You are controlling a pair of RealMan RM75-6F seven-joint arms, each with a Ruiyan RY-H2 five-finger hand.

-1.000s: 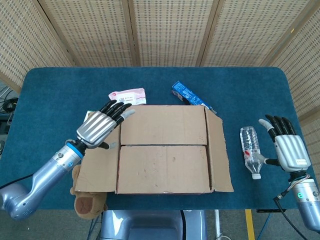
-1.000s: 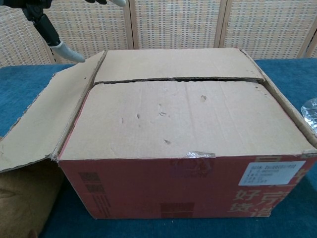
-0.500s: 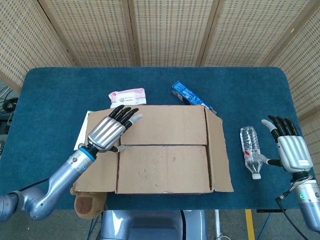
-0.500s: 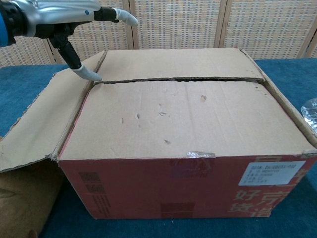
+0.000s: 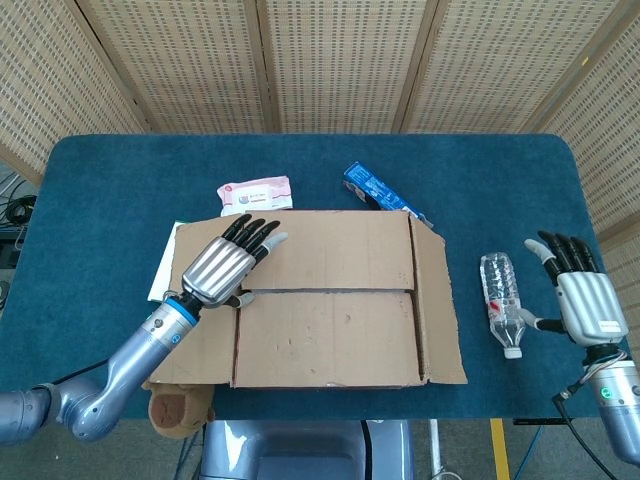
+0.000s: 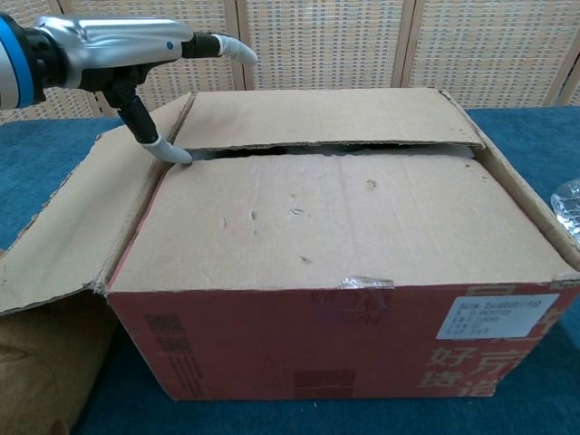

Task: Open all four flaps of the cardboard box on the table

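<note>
The cardboard box point(image 5: 330, 300) point(image 6: 335, 272) stands at the table's front centre. Its left flap point(image 5: 197, 335) point(image 6: 68, 227) and right flap point(image 5: 440, 310) are folded out. The far long flap point(image 6: 317, 118) and near long flap point(image 6: 317, 217) still lie across the top. My left hand point(image 5: 225, 265) point(image 6: 118, 54) is over the box's left end, fingers spread, with one fingertip point(image 6: 172, 152) pressed into the seam between the long flaps, where a gap shows. My right hand point(image 5: 578, 290) hovers open at the table's right edge, apart from the box.
A clear plastic bottle point(image 5: 500, 315) lies right of the box. A pink packet point(image 5: 256, 192) and a blue packet point(image 5: 375, 190) lie behind it. A brown plush toy point(image 5: 178, 410) sits at the front left corner. White paper point(image 5: 165, 265) lies under the left flap.
My left hand moved right and down from above the left flap onto the box top, a fingertip entering the seam. The seam has opened slightly. The right hand barely shifted.
</note>
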